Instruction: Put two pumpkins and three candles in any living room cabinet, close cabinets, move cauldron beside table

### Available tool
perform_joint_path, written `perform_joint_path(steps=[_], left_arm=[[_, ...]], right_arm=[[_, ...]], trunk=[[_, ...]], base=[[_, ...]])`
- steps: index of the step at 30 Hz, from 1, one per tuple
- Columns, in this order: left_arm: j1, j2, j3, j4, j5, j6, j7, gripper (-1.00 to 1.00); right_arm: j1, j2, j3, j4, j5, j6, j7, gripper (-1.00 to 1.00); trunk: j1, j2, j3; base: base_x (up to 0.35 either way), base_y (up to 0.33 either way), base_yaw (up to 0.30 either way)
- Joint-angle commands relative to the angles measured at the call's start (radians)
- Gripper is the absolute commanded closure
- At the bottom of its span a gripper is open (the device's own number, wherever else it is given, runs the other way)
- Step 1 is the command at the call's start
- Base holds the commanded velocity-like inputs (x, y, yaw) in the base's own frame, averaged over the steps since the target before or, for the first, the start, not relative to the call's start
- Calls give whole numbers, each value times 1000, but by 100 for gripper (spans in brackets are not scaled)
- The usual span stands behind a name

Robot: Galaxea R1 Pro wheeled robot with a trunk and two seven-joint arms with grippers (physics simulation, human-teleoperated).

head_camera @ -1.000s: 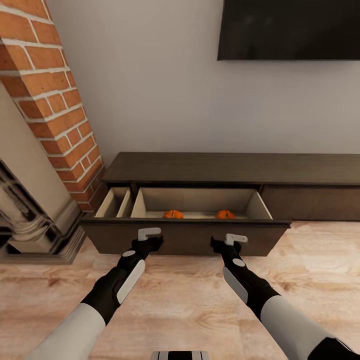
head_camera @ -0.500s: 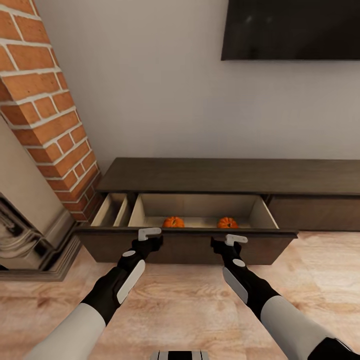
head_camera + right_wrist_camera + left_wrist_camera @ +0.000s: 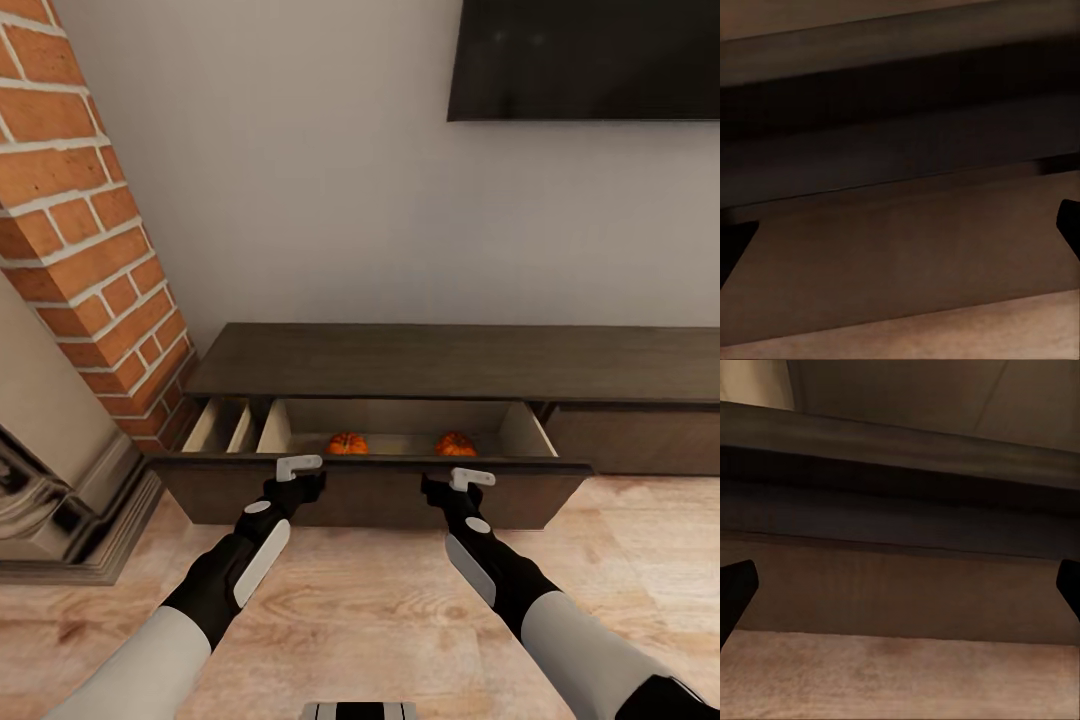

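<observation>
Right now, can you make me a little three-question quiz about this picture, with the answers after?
1. How many small round orange pumpkins lie in the open pale-wood drawer of the long dark brown wooden cabinet?
2. True or false: the left hand holds a pumpkin.
3. What hangs on the wall above the cabinet: A) black flat screen B) clock C) mirror?

Key: 1) two. 2) false; left hand and right hand are both open, at the drawer's dark front. 3) A.
</observation>
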Motion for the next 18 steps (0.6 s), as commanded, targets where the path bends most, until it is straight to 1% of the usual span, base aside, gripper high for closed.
perform_joint_path(steps=[1, 18], left_arm=[[-1, 1, -3, -1, 10, 2, 9, -100], [0, 1, -4, -1, 10, 2, 9, -100]], right_arm=[[-2, -1, 7, -2, 1, -6, -6, -100], [-2, -1, 7, -4, 1, -5, -6, -100]], trunk=[[0, 0, -1], [0, 0, -1]], base=[[201, 0, 0], [198, 0, 0]])
